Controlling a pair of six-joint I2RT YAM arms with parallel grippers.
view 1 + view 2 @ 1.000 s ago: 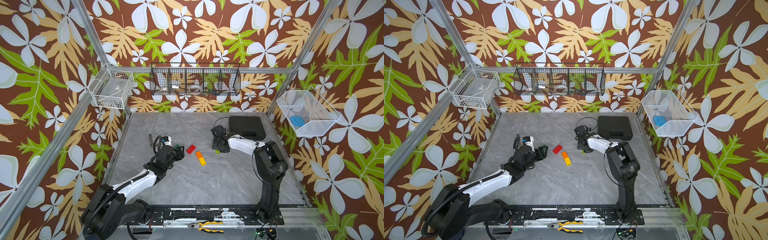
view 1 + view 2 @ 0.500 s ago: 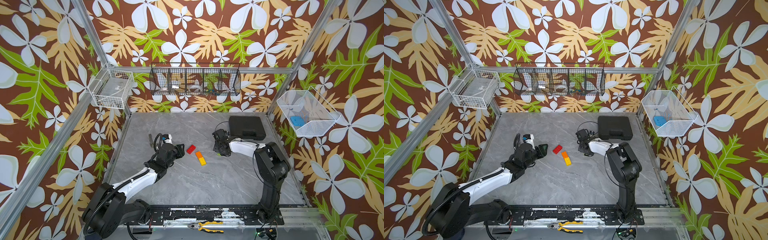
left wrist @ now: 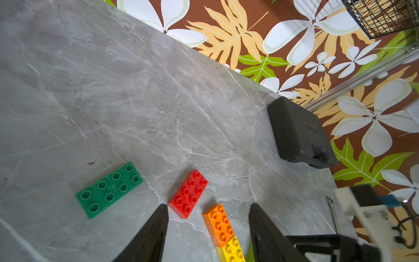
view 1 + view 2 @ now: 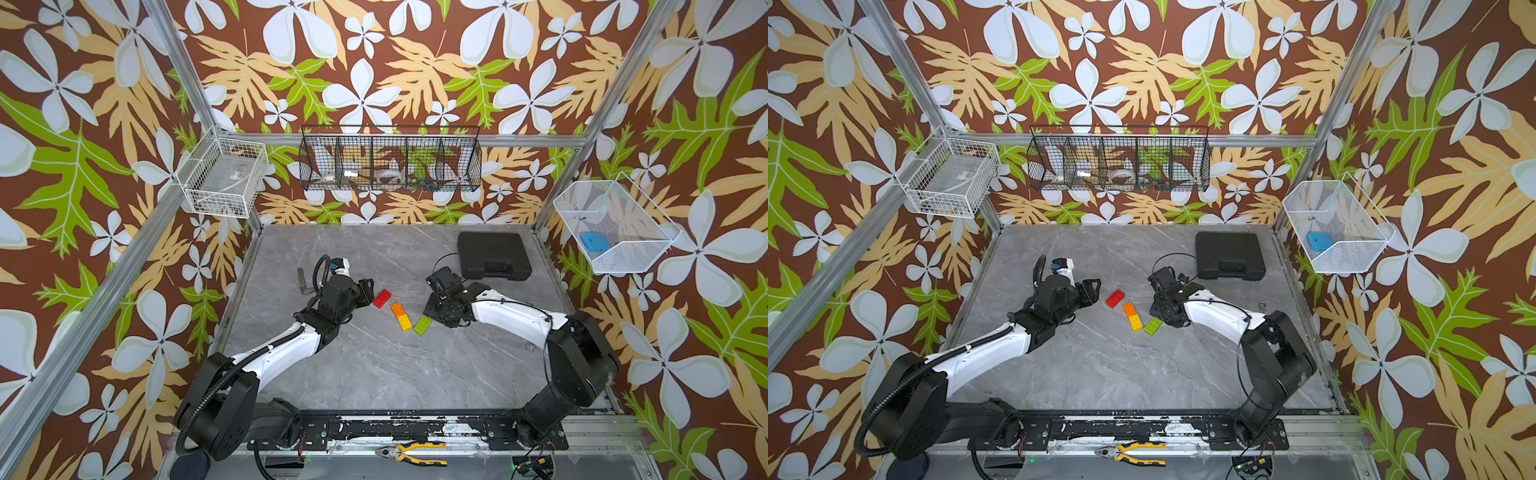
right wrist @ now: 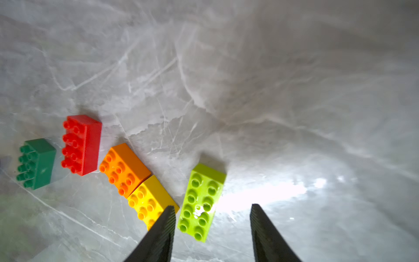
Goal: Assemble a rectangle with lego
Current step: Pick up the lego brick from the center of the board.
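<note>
The lego lies loose on the grey table. The red brick (image 4: 382, 298), orange brick (image 4: 397, 309) and yellow brick (image 4: 404, 322) form a slanted row, orange and yellow end to end. A lime brick (image 5: 201, 202) lies flat beside the yellow one. A dark green brick (image 3: 108, 189) lies past the red one and is hidden in both top views. My left gripper (image 3: 209, 204) is open, nothing between its fingers. My right gripper (image 5: 213, 205) is open over the lime brick's end. The bricks form no rectangle.
A black plastic case (image 4: 494, 255) sits at the back right of the table. A small metal tool (image 4: 302, 281) lies left of my left arm. Wire baskets hang on the walls, one holding a blue block (image 4: 594, 243). Pliers (image 4: 411, 453) rest on the front rail.
My right gripper came forward from near the black case. The lime brick moved with it and now lies free beside the yellow brick. The left arm has barely moved.
</note>
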